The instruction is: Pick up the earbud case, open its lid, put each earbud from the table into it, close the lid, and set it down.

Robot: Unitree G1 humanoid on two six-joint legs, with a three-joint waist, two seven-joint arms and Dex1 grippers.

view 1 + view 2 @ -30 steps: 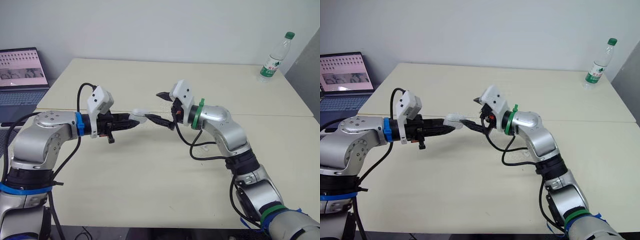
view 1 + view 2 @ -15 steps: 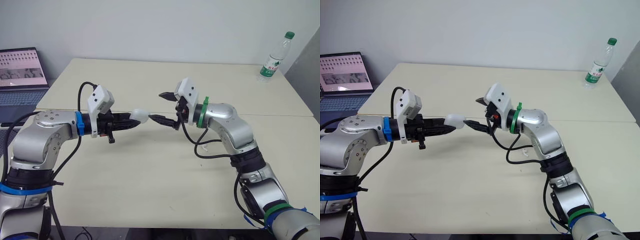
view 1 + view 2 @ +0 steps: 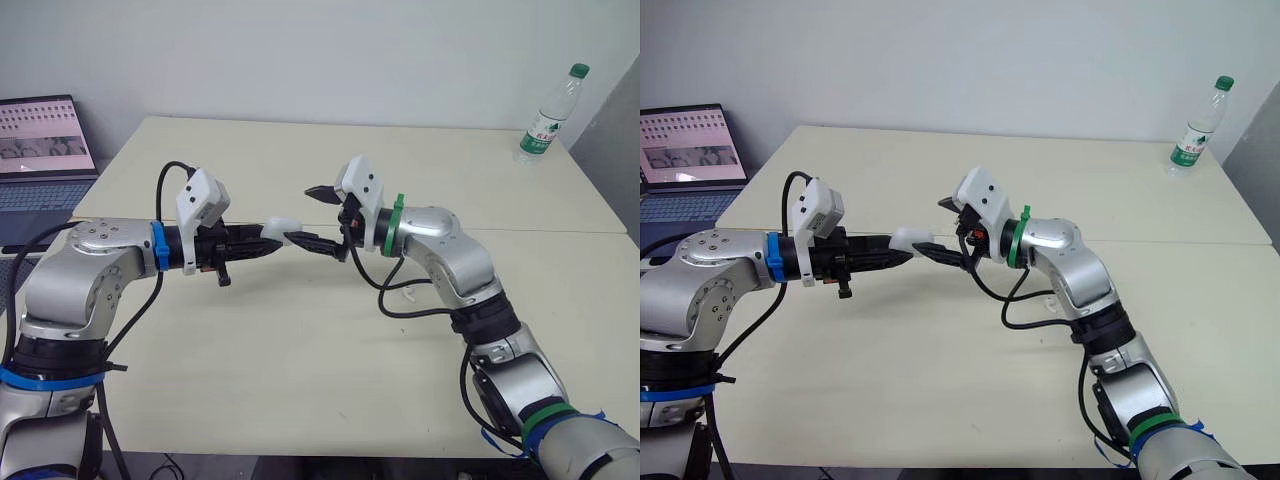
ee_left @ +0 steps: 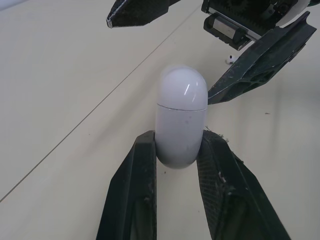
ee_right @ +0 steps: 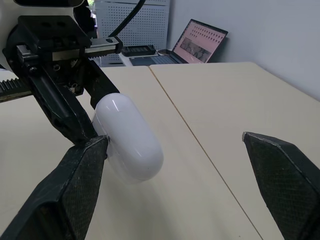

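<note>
The white earbud case [image 3: 283,226] is held in the air over the middle of the table, its lid closed and pointing toward my right arm. My left gripper [image 4: 177,145] is shut on the case's lower half. Facing it from the right, my right gripper [image 3: 303,213] is open wide. Its lower finger [image 4: 250,60] touches the side of the case near the lid seam, while the upper finger [image 4: 137,11] stays apart above it. A small white earbud [image 4: 229,59] lies on the table beyond the case, under my right arm.
A water bottle [image 3: 548,115] stands at the table's far right corner. An open laptop [image 3: 40,140] sits on a separate surface to the far left. The cream table [image 3: 300,380] has a seam running across its middle.
My right gripper drew back to the right away from the case, then returned left until its lower finger met the case again. The left gripper and case have stayed put.
</note>
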